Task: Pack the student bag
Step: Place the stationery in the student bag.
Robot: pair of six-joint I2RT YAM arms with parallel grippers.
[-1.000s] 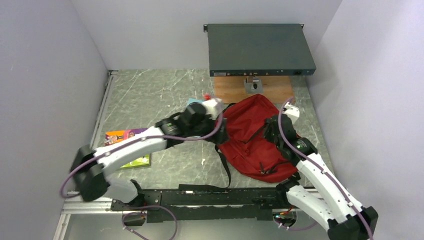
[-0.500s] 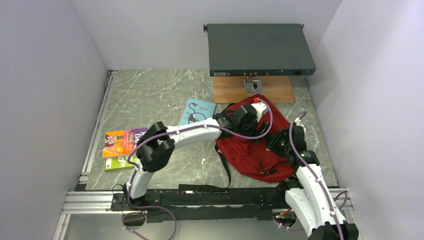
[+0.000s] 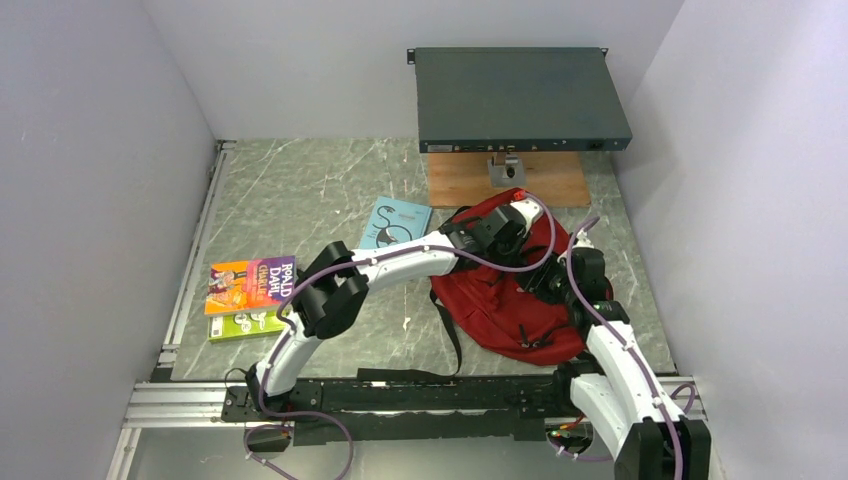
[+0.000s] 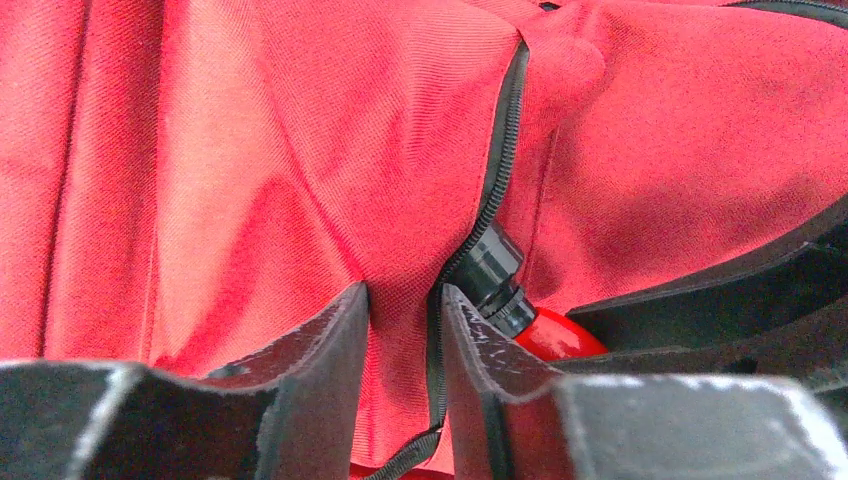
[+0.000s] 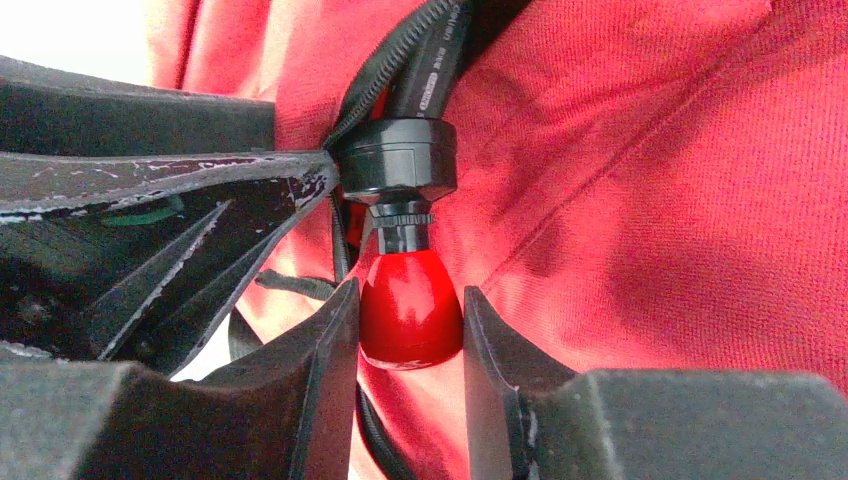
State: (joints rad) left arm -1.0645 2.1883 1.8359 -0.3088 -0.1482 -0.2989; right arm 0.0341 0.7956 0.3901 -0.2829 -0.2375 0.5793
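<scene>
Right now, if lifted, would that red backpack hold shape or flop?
Probably floppy: the red backpack lies creased and slumped. Its fabric likely bunches when pinched, judging by folds beside the zipper. The black strap would probably dangle.

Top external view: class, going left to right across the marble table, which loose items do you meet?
Orange-and-purple Roald Dahl paperback book → pale blue thin book → large dark red fabric student bag with black straps.

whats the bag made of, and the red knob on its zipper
Student bag: woven fabric, probably nylon or polyester, matte; a fine diagonal weave and soft folds show. Red knob: likely hard plastic, glossy; smooth with bright highlights. Its black collar: probably plastic too, duller sheen.
</scene>
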